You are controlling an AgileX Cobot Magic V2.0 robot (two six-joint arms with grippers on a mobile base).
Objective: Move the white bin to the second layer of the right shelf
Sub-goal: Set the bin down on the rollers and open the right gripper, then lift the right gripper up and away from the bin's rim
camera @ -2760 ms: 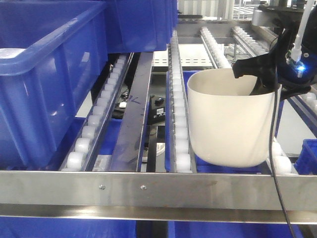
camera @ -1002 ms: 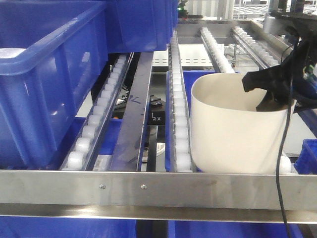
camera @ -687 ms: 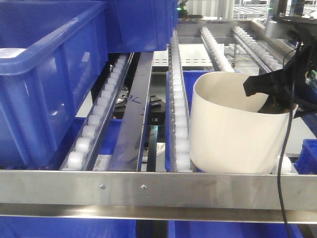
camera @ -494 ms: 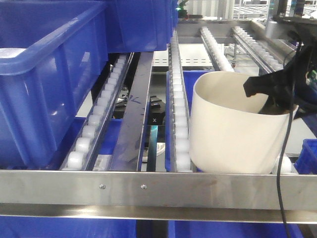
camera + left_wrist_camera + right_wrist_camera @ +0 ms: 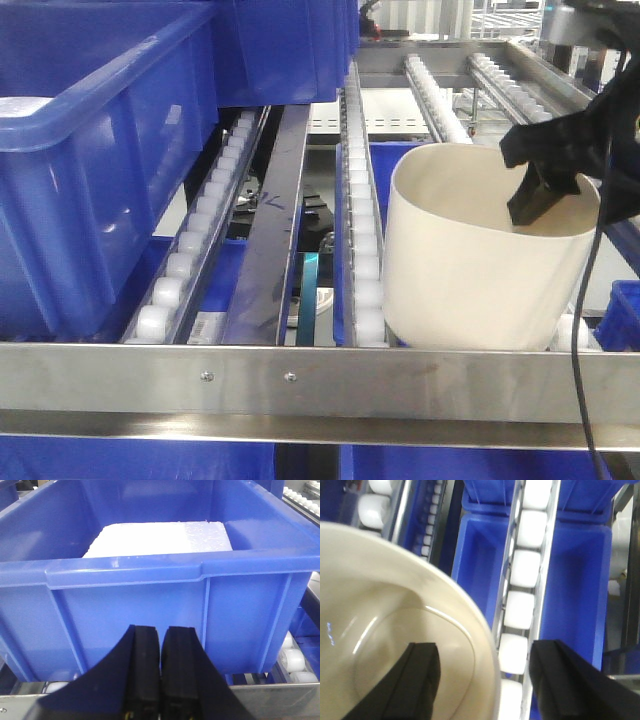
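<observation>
The white bin (image 5: 470, 270) rests on the roller tracks (image 5: 360, 230) of the right shelf second layer, just behind the flat steel front bar (image 5: 300, 378). My right gripper (image 5: 545, 185) hovers over the bin's right rim and is open. In the right wrist view one finger (image 5: 422, 680) hangs over the bin's inside (image 5: 380, 630), and the other finger (image 5: 560, 680) is outside over the rollers, neither touching the wall. My left gripper (image 5: 161, 637) is shut on nothing, right in front of a blue crate (image 5: 150, 590).
Large blue crates (image 5: 110, 150) fill the left lane of the rack, one holding white foam (image 5: 160, 537). More blue crates (image 5: 575, 580) sit on the level below. A steel divider rail (image 5: 270, 230) runs between lanes. A black cable (image 5: 575, 350) hangs down beside the bin.
The bin came down onto the rollers. My right gripper, earlier shut on the bin's right wall, has opened and lifted slightly up and to the right. The left arm is unchanged.
</observation>
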